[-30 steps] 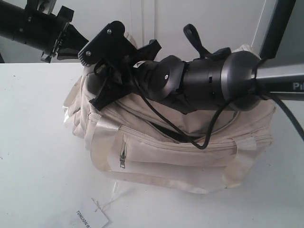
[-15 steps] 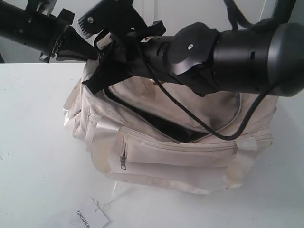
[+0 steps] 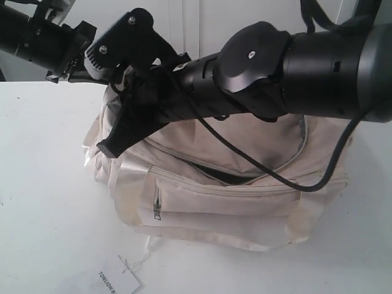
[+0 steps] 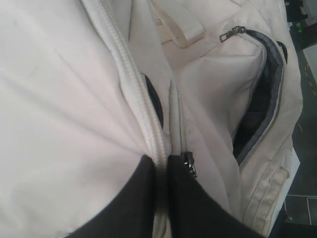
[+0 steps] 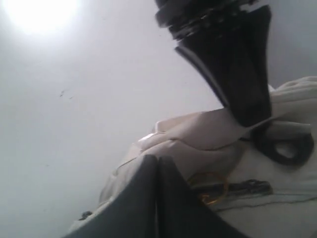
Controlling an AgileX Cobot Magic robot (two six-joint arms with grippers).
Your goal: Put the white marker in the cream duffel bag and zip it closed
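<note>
Firstly, one soft cream fabric duffel bag [image 3: 245,202], which sat on my white worktop [image 3: 43,184], top zipper partly open. My left hand [image 4: 161,168] was closed on nothing by its zipper seam; my right hand [image 5: 157,166] was clenched near the gold ring pull [image 5: 210,188].

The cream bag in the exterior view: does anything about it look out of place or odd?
The bag has its top zipper only partly closed: a dark gap shows along its front. A white paper tag on a string lies on the table in front of it.
</note>
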